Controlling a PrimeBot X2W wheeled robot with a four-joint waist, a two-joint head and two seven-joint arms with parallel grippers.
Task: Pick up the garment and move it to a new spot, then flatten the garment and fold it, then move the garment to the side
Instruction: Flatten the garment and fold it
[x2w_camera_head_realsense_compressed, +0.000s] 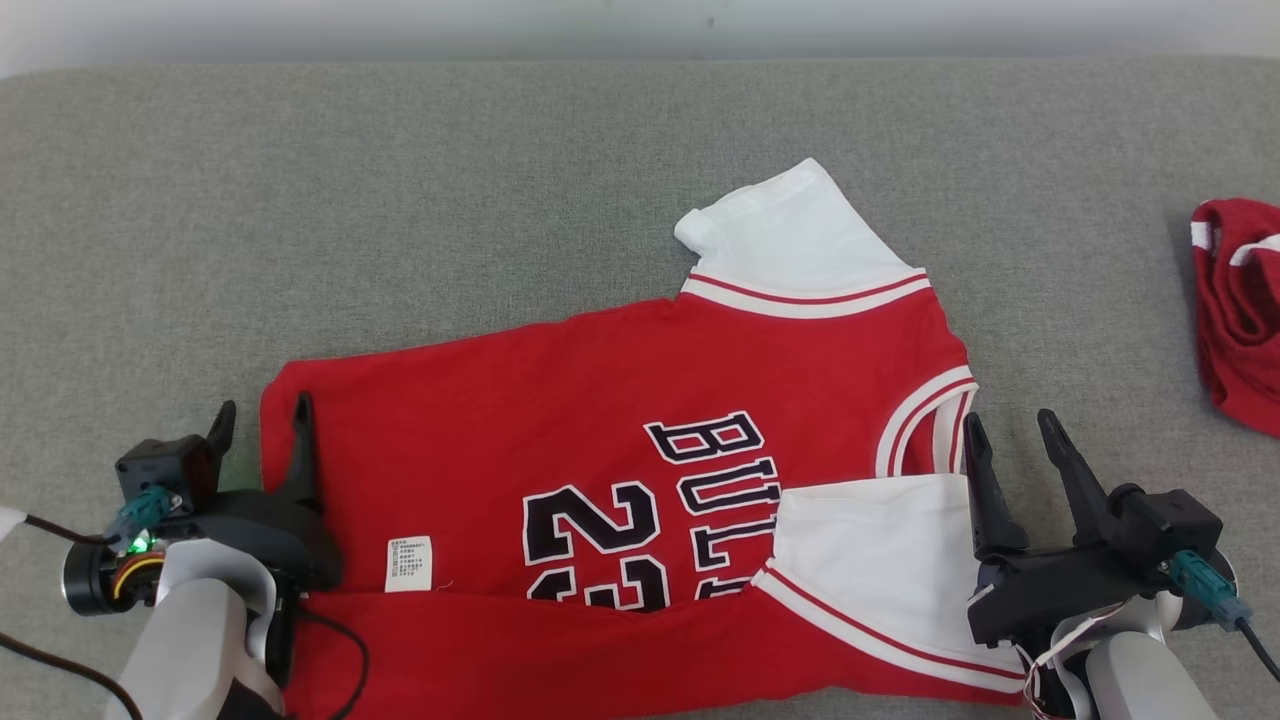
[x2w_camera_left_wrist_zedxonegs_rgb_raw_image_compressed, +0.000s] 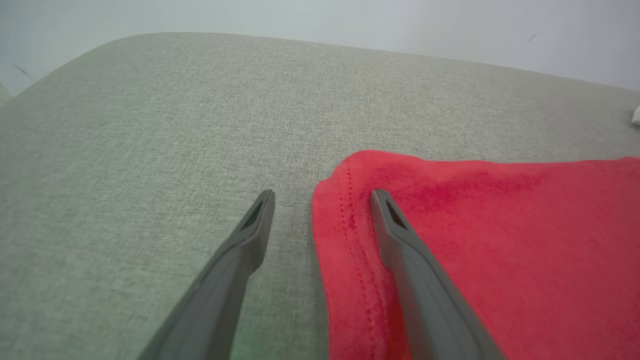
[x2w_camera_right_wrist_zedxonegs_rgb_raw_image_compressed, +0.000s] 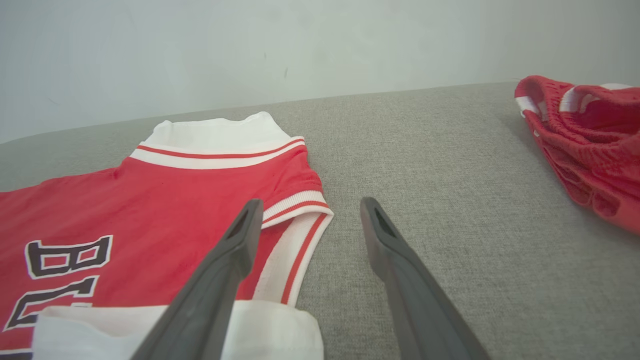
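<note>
The garment (x2w_camera_head_realsense_compressed: 560, 400) is a red jersey with white sleeves and black lettering, lying flat on the grey surface, collar to the right. Its near long edge is folded over, so the near white sleeve (x2w_camera_head_realsense_compressed: 880, 560) lies on the chest. My left gripper (x2w_camera_head_realsense_compressed: 258, 418) stands open at the hem corner (x2w_camera_left_wrist_zedxonegs_rgb_raw_image_compressed: 350, 200), one finger over the red cloth, the other over bare surface. My right gripper (x2w_camera_head_realsense_compressed: 1010, 430) is open beside the collar (x2w_camera_right_wrist_zedxonegs_rgb_raw_image_compressed: 300, 230): its left finger hangs over the collar edge, its right over bare fabric (x2w_camera_right_wrist_zedxonegs_rgb_raw_image_compressed: 450, 210). Neither holds anything.
A second red garment with white trim (x2w_camera_head_realsense_compressed: 1240, 310) lies crumpled at the right edge, also seen as a red heap (x2w_camera_right_wrist_zedxonegs_rgb_raw_image_compressed: 585, 140) in the right wrist view. The grey padded surface (x2w_camera_head_realsense_compressed: 400, 200) stretches bare behind and left of the jersey. A pale wall rises behind.
</note>
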